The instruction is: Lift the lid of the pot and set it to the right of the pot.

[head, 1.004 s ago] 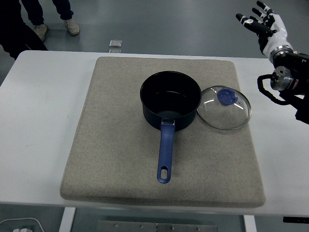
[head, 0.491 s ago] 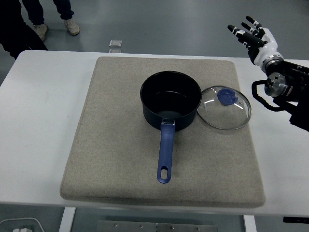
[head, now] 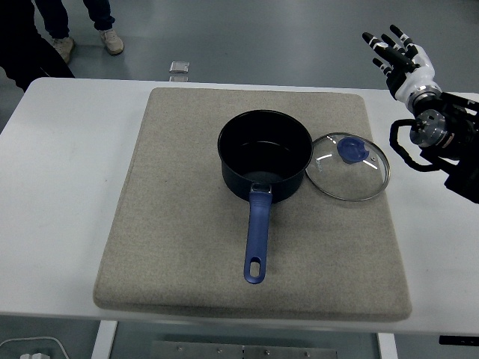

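At the far left corner, beyond the white table, a person's legs and shoes stand on the grey floor, and a small silvery object lies on the floor just past the table's far edge. A large beige mat covers the middle of the table. On the mat, a little past its centre, sits the dark blue pot, uncovered, its inside black and bare, with its blue handle pointing toward the table's near edge and a hanging hole at the handle's end. Just to the right of the pot, touching or almost touching its wall, the glass lid lies flat on the mat with its metal rim down and its blue knob facing up, near the mat's right edge. Further right, the right hand is raised above the table's far right corner, well apart from the lid, its black and white fingers spread wide and holding nothing; the black forearm comes in from the picture's right edge behind it
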You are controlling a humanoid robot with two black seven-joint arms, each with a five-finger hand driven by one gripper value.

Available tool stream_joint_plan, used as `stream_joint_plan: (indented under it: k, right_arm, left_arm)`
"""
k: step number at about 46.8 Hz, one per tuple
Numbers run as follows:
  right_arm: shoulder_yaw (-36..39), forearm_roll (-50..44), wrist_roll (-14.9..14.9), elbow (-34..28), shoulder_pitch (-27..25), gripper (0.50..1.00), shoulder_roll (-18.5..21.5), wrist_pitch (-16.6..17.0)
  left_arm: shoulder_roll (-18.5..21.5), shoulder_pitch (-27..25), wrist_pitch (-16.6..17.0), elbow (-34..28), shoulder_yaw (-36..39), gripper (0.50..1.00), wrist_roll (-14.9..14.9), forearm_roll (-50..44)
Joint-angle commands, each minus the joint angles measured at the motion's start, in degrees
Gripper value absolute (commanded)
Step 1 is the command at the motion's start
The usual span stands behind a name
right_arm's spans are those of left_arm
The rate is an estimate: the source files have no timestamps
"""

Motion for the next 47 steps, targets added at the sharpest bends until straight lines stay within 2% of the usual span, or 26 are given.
stream_joint_plan:
  k: [1, 10, 47]
  right_arm:
    - [0.06, 0.12, 0.05, 0.01, -0.43, 0.924, 0.08, -0.07]
    - [1.11, 3.19, 0.05, -0.08, -0.17, 0.924, -0.27, 0.02]
    - [1.2, 3.45, 0.66, -1.75, -1.14, 0.924, -0.1, 1.25]
  left_arm:
    - [0.0, 0.01, 0.0, 0.0, 0.0, 1.0, 0.0, 0.0]
    - [0.0, 0.01, 0.0, 0.0, 0.0, 1.0, 0.0, 0.0]
    - [0.0, -0.08, 0.0, 0.0, 0.0, 1.0, 0.0, 0.0]
